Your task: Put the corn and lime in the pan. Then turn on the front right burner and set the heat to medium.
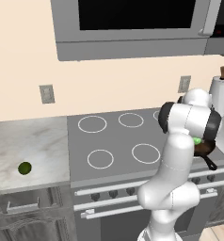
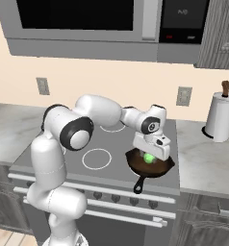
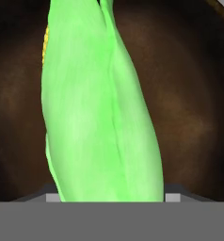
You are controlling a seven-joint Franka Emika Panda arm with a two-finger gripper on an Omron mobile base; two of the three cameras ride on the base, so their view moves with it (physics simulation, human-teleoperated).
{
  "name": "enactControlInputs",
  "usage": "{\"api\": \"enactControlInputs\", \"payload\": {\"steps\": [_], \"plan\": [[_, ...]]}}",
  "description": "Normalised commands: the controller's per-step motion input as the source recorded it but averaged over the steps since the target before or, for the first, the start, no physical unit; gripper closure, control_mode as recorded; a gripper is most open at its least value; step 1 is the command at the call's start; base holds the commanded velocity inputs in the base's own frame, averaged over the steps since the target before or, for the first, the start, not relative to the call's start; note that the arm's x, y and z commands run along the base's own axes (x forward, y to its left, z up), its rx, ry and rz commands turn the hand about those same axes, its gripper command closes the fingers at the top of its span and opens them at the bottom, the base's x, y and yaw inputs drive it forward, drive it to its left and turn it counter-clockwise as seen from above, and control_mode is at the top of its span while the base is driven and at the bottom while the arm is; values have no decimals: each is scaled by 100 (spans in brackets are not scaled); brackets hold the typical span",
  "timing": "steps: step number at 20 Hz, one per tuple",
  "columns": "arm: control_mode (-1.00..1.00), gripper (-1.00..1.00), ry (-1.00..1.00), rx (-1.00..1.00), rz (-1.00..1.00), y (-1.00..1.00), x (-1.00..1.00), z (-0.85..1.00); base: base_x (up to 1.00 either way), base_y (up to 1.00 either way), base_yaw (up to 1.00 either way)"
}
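Plainly the first step is in hand: the corn is being carried into the pan, with the lime and the burner knob still to come. Far off to the left of the jaws, the lime (image 1: 24, 167) sits alone on the marble tabletop (image 1: 29, 141), a small dark olive ball well apart from the stove. Moving right, the bare burner rings pass under the arm, and then comes the gripper (image 2: 150, 154), lowered over the pan (image 2: 152, 168) at the front right of the cooktop. The jaws grasp the corn (image 3: 100, 113); in the hand view it runs straight up from between them, with the pan's brown-black floor close behind it on every side.

The corn is a bright light-green husk, long and tapered, with a lengthwise crease and a sliver of yellow kernels showing at one edge. Whether its far end already touches the pan floor I cannot tell.

The next move, as I judge it, calls for letting the jaws go slack over the pan's middle, lifting clear, and then reaching far left for the lime. The pan's long black handle (image 2: 139, 185) points toward the stove front, just short of the knobs.
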Motion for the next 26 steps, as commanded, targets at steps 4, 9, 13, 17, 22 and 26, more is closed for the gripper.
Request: {"api": "enactControlInputs", "payload": {"steps": [4, 9, 13, 17, 22, 26], "plan": [[-100, -100, 3, 0, -1, -1, 2, -4, 0, 0, 0], [-100, -100, 0, 0, 0, 0, -5, 0, 0, 0, 0], [-100, -100, -4, 0, 0, 0, -19, 0, 0, 0, 0], [-100, -100, -8, 0, 0, 0, -41, 11, 0, 0, 0], [-100, -100, -10, 0, 0, 20, -54, 46, 0, 0, 0], [-100, -100, -14, 0, 0, 70, -67, 63, 0, 0, 0]]}}
